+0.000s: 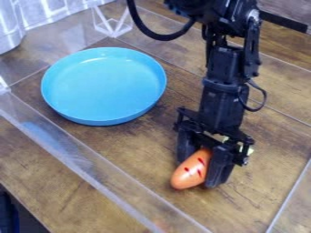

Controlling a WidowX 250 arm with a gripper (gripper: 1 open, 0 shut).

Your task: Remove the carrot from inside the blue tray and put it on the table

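The orange carrot (188, 170) with dark ridge marks sits low over the table (73, 173), to the right of the blue tray (104, 85) and outside it. My black gripper (202, 171) reaches down from the upper right and is shut on the carrot, its fingers on either side of it. The carrot's lower end is at or just above the tabletop; I cannot tell whether it touches. The tray holds nothing.
A clear plastic sheet edge (73, 150) runs diagonally across the front left of the table. A whitish-grey cloth hangs at the far left and a clear object (73, 18) at the back. A black cable loops behind the arm (225, 55).
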